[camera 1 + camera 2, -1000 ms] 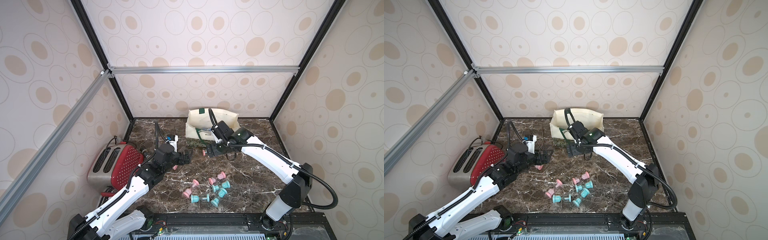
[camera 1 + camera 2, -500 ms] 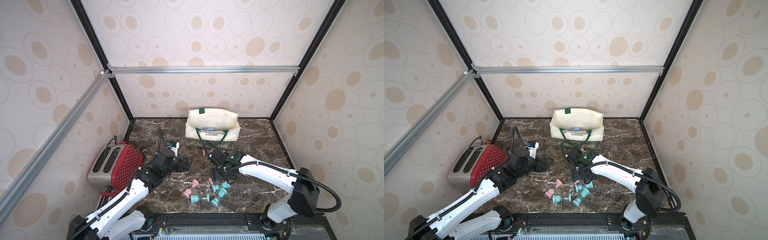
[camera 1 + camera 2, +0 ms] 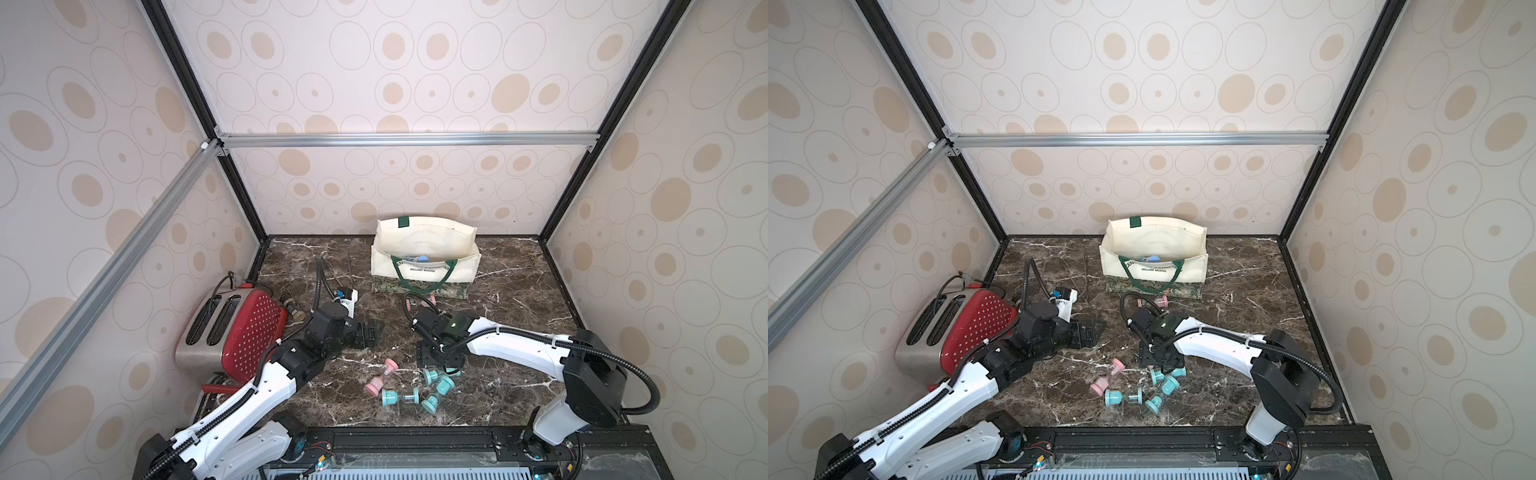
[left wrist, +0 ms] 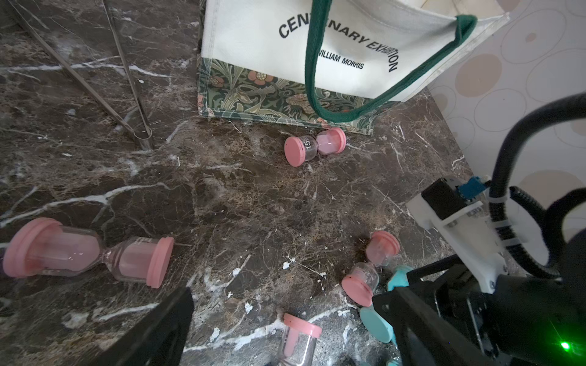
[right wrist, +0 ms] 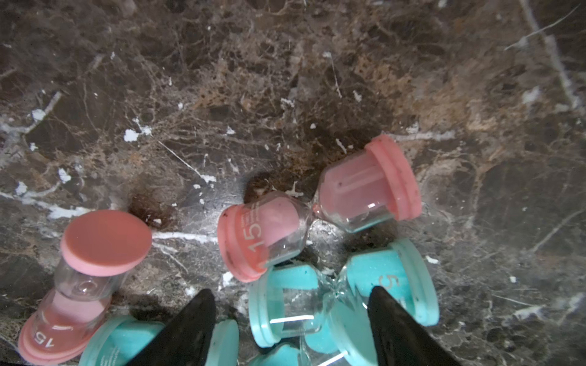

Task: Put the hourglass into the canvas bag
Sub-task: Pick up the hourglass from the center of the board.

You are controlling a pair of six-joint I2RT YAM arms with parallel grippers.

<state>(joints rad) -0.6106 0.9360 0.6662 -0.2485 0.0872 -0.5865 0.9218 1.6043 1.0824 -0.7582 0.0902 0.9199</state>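
Note:
The cream canvas bag [image 3: 426, 257] [image 3: 1154, 259] [image 4: 269, 47] stands open at the back of the table. Several hourglasses lie near the front: pink ones [image 3: 390, 366] [image 5: 317, 218] and teal ones [image 3: 399, 397]. Another pink hourglass [image 4: 314, 147] lies against the bag's base. My right gripper [image 3: 441, 365] [image 5: 291, 304] points down over the cluster, open, its fingertips [image 5: 203, 317] on either side of a teal hourglass [image 5: 285, 304] lying on the table. My left gripper [image 3: 368, 334] hovers open and empty to the left; both of its fingers [image 4: 158, 329] show in the left wrist view.
A red toaster [image 3: 237, 332] sits at the left wall with a small jar [image 3: 296, 312] behind it. Metal tongs [image 4: 126, 95] lie left of the bag. Something blue [image 3: 422, 258] is inside the bag. The right arm [image 4: 475, 317] is close to my left gripper.
The right arm has swung from in front of the bag down to the hourglass cluster near the front, and its jaws have narrowed. The left arm has barely moved.

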